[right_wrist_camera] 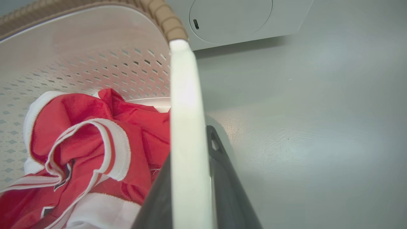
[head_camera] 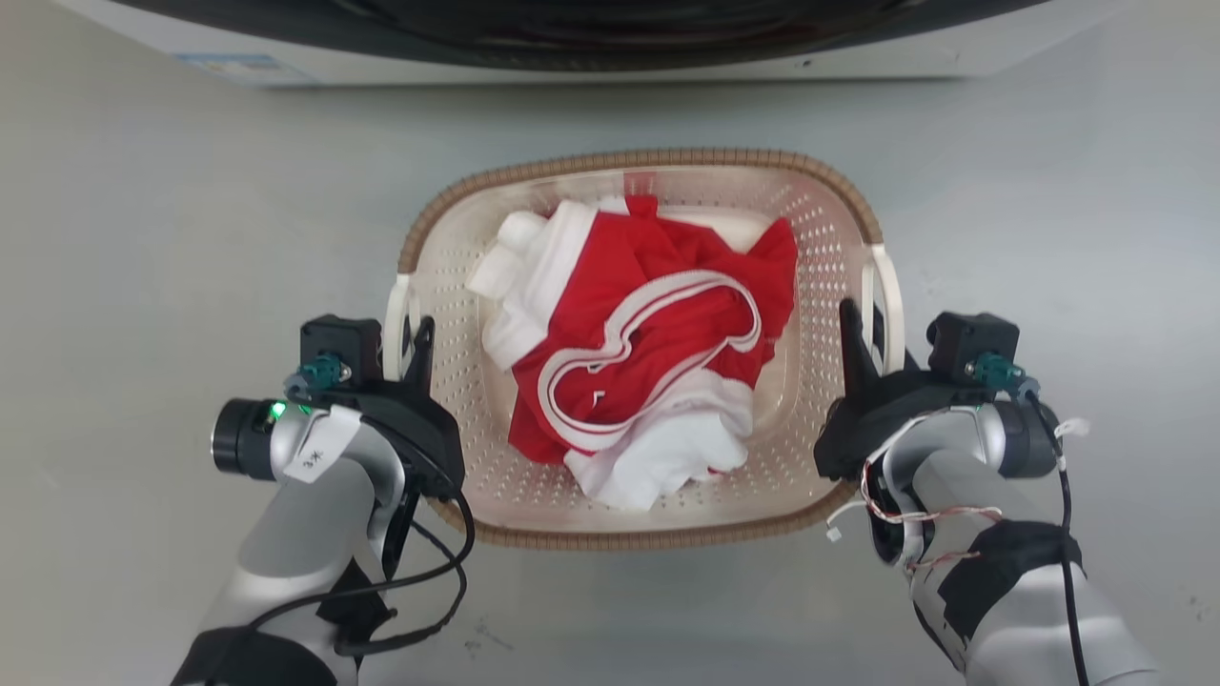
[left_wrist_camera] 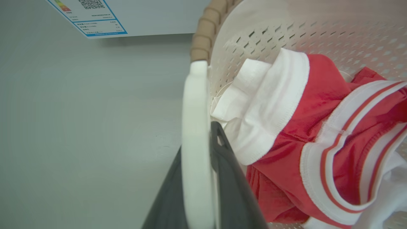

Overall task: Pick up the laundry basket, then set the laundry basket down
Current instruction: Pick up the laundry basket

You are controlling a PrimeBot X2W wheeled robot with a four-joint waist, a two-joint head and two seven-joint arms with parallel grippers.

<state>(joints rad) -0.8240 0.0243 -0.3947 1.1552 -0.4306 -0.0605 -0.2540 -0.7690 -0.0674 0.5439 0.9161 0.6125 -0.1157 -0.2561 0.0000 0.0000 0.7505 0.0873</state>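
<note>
Both sets of jaws are pinching the handles of the basket, one finger inside the wall and one outside. In the head view the left gripper sits at the left handle and the right gripper at the right handle. The basket lies between them on the grey floor, just short of the washer. I cannot tell whether it has left the floor. In the left wrist view the left gripper has the white handle running straight up between its dark fingers, with the clothes close against the inner one. In the right wrist view the right gripper clamps its handle the same way, floor to one side and the clothes to the other. To do the lift well, I judge both arms should rise together at one rate, level, so the basket does not tip and neither handle slides through a grip. I would go slowly and set it down flat. By count: one basket, two handles, two grippers, one washer, one heap of red and white clothes; I cannot tell how many pieces are in it.
</note>
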